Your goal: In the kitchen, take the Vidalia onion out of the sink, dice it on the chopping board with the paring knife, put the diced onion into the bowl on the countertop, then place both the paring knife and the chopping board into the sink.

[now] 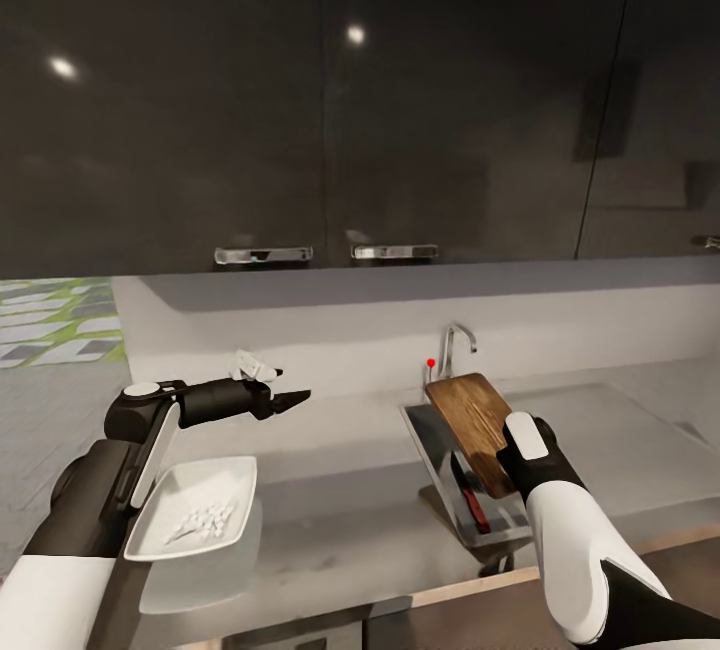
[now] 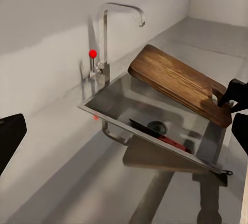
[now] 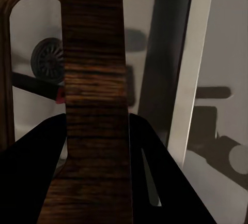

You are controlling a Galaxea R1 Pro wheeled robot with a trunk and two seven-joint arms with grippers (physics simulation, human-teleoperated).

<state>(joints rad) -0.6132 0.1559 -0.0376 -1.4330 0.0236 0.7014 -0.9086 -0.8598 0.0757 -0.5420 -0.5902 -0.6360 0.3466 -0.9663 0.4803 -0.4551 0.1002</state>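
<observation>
1. Right end effector (image 1: 505,458) grips the chopping board (image 1: 473,419) by the bar of wood beside its slot handle; in the right wrist view both fingers (image 3: 41,151) press against that bar, one on each side.
2. Board hangs tilted over the sink (image 2: 111,111), far end toward the faucet (image 2: 111,27), gripped end over the near rim. It looks clear of the basin floor; contact with the rim cannot be settled.
3. Paring knife (image 1: 468,500) lies already in the basin, near the drain (image 2: 157,127), under the board's near half.
4. Bowl (image 1: 196,508) sits on the worktop (image 1: 340,520) at the left, holding white diced pieces. Judgement: only the board placement remains.
5. Left end effector (image 1: 296,396) hovers over the worktop with nothing in it, tips wide apart; the gripper is open.
6. To do it well: lower the faucet-side edge first, keep it off the faucet, let the board settle beside or above the knife, and release only once it is supported.
7. Risk: early release could drop the board onto the knife or leave it perched on the rim.
</observation>
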